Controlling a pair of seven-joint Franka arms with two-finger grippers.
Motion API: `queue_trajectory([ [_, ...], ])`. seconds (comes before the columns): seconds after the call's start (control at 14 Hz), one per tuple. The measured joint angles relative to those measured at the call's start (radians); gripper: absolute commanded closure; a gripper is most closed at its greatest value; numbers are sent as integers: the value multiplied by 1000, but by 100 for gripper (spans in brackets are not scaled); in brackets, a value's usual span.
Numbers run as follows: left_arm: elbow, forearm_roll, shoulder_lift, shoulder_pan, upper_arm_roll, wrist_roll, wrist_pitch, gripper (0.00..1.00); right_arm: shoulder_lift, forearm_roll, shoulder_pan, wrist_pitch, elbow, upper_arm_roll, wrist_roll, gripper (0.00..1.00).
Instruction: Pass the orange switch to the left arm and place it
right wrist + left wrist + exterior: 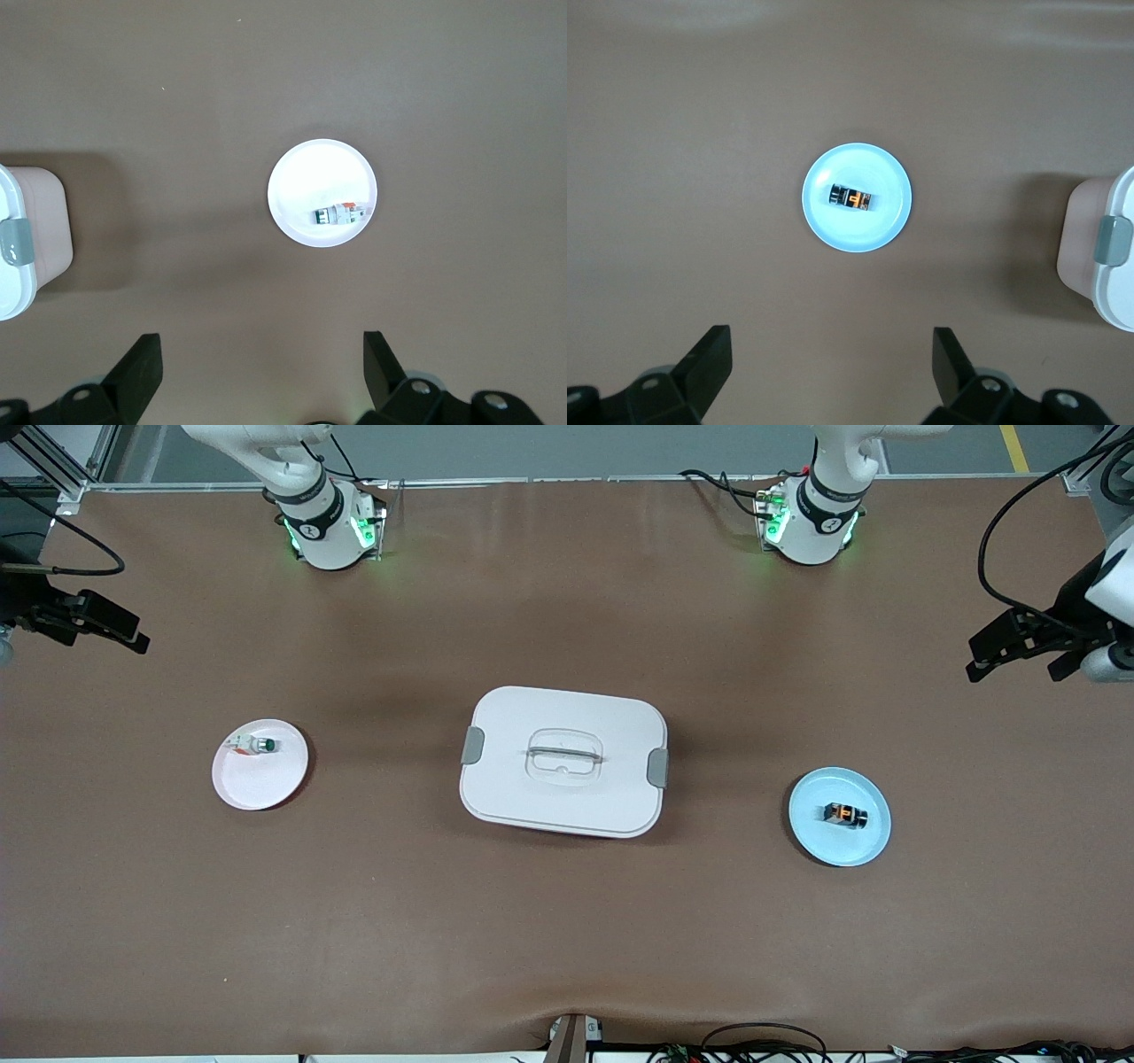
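Left pincer (830, 372) spread; orange switch (844, 814) on round plate (808, 828).

A matte brown surface (567, 939) fills the scene, evenly lit from overhead. Grey floor (576, 447) with a yellow line (1014, 447) shows above it. Black cables (762, 1045) trail along its near edge.

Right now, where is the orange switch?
The orange switch lies on the blue plate, toward the left arm's end of the table, beside the box.
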Motion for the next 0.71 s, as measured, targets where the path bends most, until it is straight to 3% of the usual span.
queue_trajectory([
  [0.71, 26, 0, 29, 0, 0, 0, -33, 0, 0, 0, 0, 4, 0, 0, -81, 0],
])
